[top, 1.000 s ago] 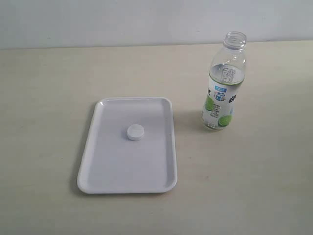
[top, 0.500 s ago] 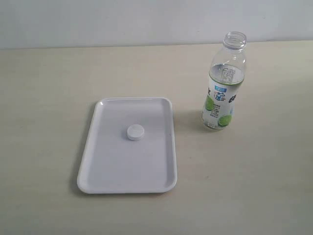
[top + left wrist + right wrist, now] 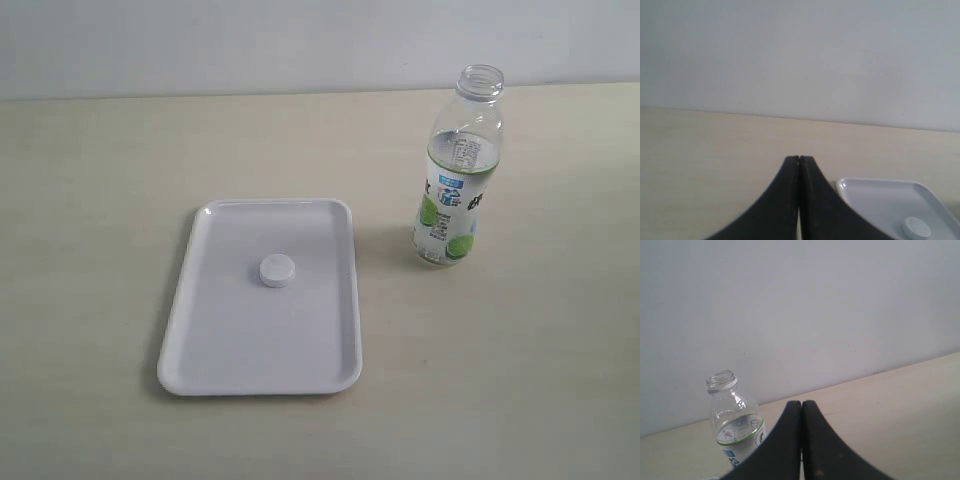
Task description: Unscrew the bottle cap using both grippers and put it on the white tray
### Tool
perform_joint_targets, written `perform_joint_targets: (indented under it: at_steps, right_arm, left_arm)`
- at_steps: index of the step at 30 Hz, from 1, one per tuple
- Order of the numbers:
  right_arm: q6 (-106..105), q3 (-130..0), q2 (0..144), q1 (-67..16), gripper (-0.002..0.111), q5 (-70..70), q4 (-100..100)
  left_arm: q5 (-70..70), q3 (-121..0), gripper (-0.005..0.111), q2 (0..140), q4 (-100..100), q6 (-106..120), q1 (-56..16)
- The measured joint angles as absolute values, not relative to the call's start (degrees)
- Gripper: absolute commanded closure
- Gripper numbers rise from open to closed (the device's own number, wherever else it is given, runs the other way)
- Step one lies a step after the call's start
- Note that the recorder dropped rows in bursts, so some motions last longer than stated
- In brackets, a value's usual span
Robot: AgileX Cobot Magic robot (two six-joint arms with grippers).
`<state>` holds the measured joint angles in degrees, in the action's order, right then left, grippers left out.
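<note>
The white ribbed bottle cap (image 3: 277,271) lies flat near the middle of the white tray (image 3: 200,340). To the tray's right stands the clear bottle (image 3: 455,180), upright, with its neck uncapped. Neither gripper shows in the exterior view. In the left wrist view my left gripper (image 3: 799,159) is shut with nothing in it, back from the tray's (image 3: 880,192) corner, and the cap (image 3: 916,227) lies farther in. In the right wrist view my right gripper (image 3: 801,403) is shut and empty, apart from the bottle (image 3: 735,422) standing beside it.
A pale wooden tabletop (image 3: 520,360) stretches around the tray and bottle. A plain light wall (image 3: 300,40) runs along the table's far edge.
</note>
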<state>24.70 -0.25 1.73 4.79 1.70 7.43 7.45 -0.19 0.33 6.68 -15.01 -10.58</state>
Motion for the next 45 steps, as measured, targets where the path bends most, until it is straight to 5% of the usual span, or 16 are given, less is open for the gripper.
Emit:
perform_joint_targets:
  at_steps: [45]
  right_arm:
    - [6.6,-0.2,1.7,4.8,0.108,1.7,7.4]
  left_arm:
    - [7.5,-0.2,0.107,0.3,6.7,-15.1,-10.6]
